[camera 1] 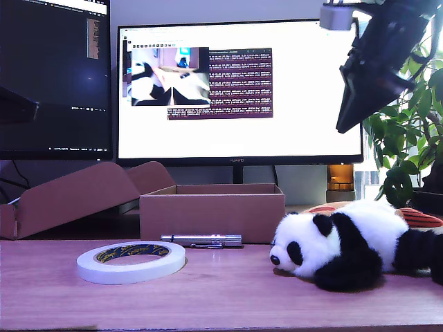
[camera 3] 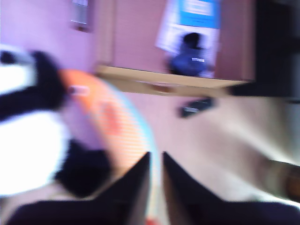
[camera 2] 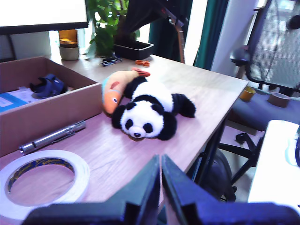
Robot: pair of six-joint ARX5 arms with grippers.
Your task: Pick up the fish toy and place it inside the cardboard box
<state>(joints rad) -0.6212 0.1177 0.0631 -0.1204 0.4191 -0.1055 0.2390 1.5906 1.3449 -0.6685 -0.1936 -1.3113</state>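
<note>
**One fish toy, not yet grasped: approach phase**

One fish toy (camera 2: 114, 91) lies on the desk, wedged between the panda plush (camera 2: 147, 112) and the cardboard box (camera 2: 51, 110), its orange head touching the box's outer wall. The panda lies partly over it. The box is open-topped and already holds a blue object (camera 2: 49, 85) and some papers.

My second gripper (camera 3: 156, 187) hangs above the fish, fingers nearly touching, nothing between them; view is blurred. My first gripper (camera 2: 161, 187) is low at the desk edge, fingers likewise together and empty, near the tape roll (camera 2: 42, 180).

Judgement: the pick has not begun. The next move calls for parting the second gripper's fingers and descending on the exposed fish body, clear of the panda.

The exterior view shows only a sliver of fish (camera 1: 415, 218) behind the panda; the first wrist view reveals head and eye. A metal pen (camera 1: 202, 240) lies before the box.
</note>
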